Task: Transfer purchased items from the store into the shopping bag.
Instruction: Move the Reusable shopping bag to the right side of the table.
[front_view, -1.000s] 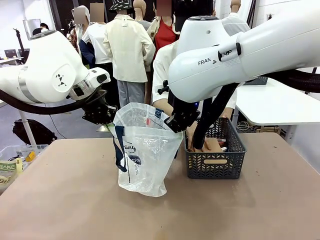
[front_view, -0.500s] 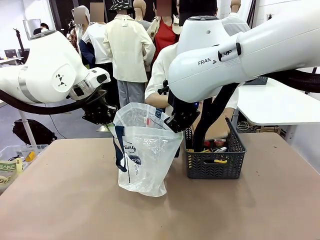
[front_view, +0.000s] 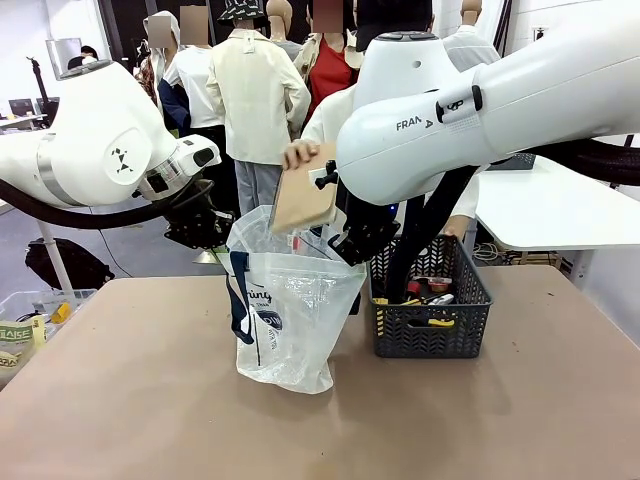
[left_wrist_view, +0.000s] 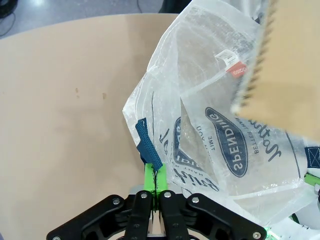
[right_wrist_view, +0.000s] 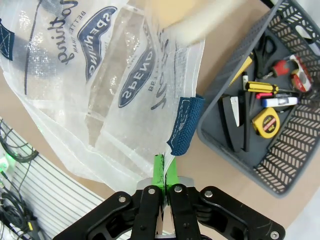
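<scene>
Above the translucent whitish plastic shopping bag (front_view: 290, 300), whose rim my left pincer (left_wrist_view: 153, 181) and right pincer (right_wrist_view: 164, 172) keep clenched open, the person's hand (front_view: 297, 153) has just lifted a brown spiral-bound notebook (front_view: 303, 200) out of the dark grey lattice plastic basket (front_view: 430, 340), so I expect it goes in next.

L arm (front_view: 100, 150): white, rounded joints; is extended in from pic left, wrist angled down twd centre.
L gripper (left_wrist_view: 155, 175): black, two-finger, green pads; jaws are pressed together, rim of translucent whitish crinkly plastic bag (left_wrist_view: 210, 125) is pinched btwn pads by a navy strap.
R arm (front_view: 500, 100): white, bulky; is reached across from pic right, forearm high, wrist tipped down.
R gripper (right_wrist_view: 164, 170): same black/green type; jaws are closed tight, opposite bag rim is clamped.
Person's hand (front_view: 298, 153): is held raised btwn the two arms, fingers curled over top edge of flat tan spiral-bound notebook (front_view: 303, 200).
</scene>
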